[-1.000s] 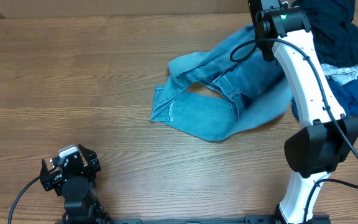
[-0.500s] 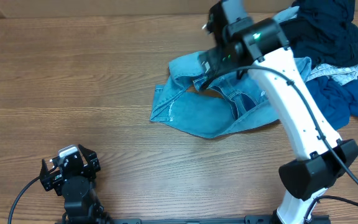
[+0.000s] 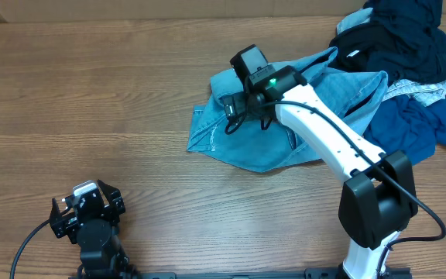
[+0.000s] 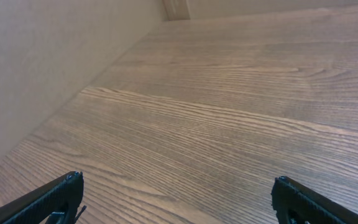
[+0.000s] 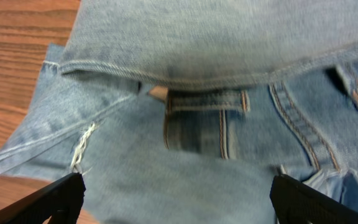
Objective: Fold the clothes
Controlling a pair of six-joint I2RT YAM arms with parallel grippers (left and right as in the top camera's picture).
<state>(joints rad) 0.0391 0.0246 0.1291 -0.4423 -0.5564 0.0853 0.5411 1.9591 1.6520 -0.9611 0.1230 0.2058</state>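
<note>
The jeans (image 3: 254,147) lie crumpled at one o'clock on the tabletop (image 3: 91,93), touching the dark clothes pile (image 3: 409,46) at two o'clock. I judge the denim soft but weighty and stiffest along its seams, so I'd grip the waistband near the belt loop (image 5: 204,124). My right pincer (image 5: 179,202) hovers over it, fingers apart. The left pincer (image 4: 179,198), at seven o'clock, is apart too. I see no containers.

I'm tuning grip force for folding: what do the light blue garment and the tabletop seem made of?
The light blue garment looks like denim, probably cotton: matte woven face, tan topstitching, a belt loop, a frayed white spot. The tabletop shows brown wood grain with a smooth, low-sheen finish; solid wood or laminate, I cannot tell.
</note>
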